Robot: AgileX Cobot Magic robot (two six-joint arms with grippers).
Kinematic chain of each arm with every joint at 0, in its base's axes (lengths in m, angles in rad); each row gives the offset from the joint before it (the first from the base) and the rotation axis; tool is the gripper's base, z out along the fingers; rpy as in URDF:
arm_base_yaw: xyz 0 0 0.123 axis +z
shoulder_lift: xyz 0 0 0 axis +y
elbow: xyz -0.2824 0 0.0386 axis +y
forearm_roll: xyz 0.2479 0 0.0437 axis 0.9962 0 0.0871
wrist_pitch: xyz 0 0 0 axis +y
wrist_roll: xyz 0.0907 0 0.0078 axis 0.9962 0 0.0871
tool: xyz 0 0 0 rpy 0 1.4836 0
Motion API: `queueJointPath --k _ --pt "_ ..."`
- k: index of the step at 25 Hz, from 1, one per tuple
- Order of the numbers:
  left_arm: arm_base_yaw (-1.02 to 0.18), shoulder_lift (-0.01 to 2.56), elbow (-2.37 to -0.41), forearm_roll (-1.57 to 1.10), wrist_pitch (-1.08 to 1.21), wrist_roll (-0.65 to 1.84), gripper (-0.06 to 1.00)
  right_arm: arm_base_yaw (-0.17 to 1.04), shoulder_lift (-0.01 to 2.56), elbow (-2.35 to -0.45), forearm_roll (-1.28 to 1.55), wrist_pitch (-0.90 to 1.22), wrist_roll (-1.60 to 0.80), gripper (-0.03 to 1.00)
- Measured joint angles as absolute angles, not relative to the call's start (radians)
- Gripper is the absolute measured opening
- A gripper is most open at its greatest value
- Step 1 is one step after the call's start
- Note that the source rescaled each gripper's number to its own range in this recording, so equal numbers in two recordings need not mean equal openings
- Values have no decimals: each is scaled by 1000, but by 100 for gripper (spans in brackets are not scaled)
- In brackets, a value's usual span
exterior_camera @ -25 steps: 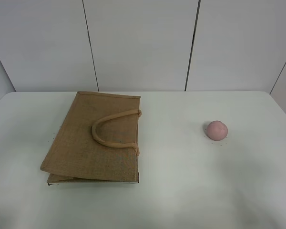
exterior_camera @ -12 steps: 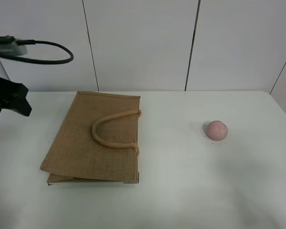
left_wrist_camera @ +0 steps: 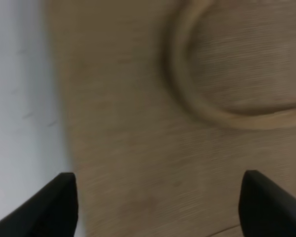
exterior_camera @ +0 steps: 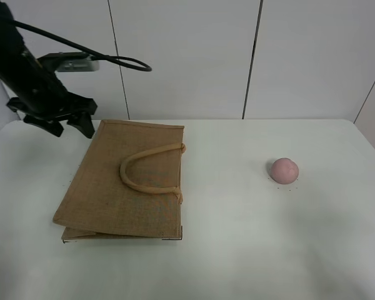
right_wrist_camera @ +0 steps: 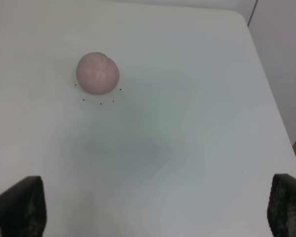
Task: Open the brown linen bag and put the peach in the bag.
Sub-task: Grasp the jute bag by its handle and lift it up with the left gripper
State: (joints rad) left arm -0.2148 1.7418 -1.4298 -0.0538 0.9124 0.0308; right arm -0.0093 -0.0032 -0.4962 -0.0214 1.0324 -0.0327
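White table (exterior_camera: 237, 244): brown linen bag (exterior_camera: 125, 184) flat at nine o'clock, peach (exterior_camera: 284, 170) at three; open left gripper (exterior_camera: 70, 128) could pinch both layers.

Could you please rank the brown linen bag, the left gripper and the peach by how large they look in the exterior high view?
1. brown linen bag, by far the largest.
2. left gripper, wider than the peach here, though it may be nearer the camera.
3. peach, the smallest.
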Motion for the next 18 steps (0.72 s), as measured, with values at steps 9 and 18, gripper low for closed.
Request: queueJointPath --k 9,18 --pt "-300 1981 -1657 -65 978 -36 97 -9 -3 -496 -21 1032 -33 100" --pt "-300 2149 -1703 -94 933 -65 97 -9 -3 -496 -21 1032 -33 100"
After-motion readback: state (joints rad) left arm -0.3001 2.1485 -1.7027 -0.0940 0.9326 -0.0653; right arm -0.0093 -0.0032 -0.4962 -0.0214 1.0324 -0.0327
